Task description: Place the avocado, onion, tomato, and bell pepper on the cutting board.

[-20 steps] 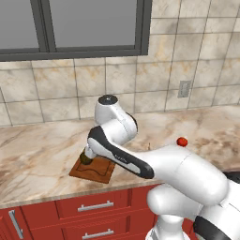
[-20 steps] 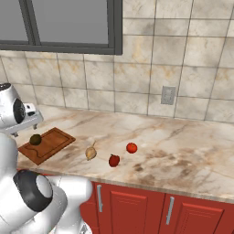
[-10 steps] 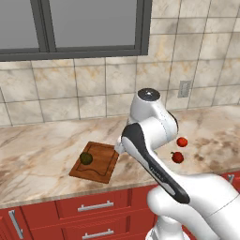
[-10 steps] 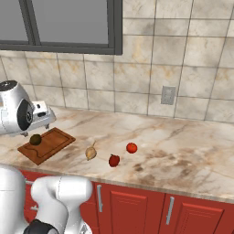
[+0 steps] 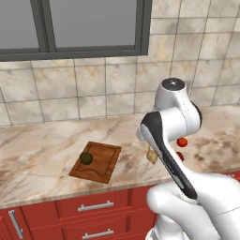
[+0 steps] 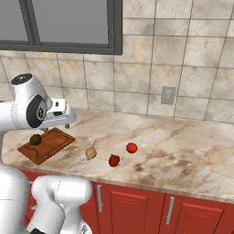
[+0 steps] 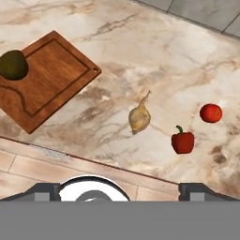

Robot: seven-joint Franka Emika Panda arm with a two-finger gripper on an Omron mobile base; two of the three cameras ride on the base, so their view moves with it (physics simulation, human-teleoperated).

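Below the claw [image 7: 120,190], whose two dark tips stand spread wide at the lower edge of the hand view with nothing between them, lies a marbled counter [image 7: 154,51] carrying all four vegetables. Nearest ahead of the claw, roughly on its midline, rests the onion [image 7: 139,117], a pale bulb with its thin stalk angled away from the claw. Ahead and to the right in that view sits the pepper [image 7: 183,141], red with a short green stem, and just beyond it the tomato [image 7: 211,113]; the two are close but apart, and both are clear of the onion. Far ahead and to the left lies the board [image 7: 49,79], flat on the counter with its groove running near the rim. On the board, toward its far left end, sits the avocado [image 7: 12,64], the sole item it carries. Open counter separates the board from the onion. In the right base view the claw [image 6: 64,122] hangs above the counter near the board's back edge, beside the tiled wall [image 6: 151,59] and beneath the window [image 6: 59,20]. Red drawers [image 5: 89,211] front the counter.
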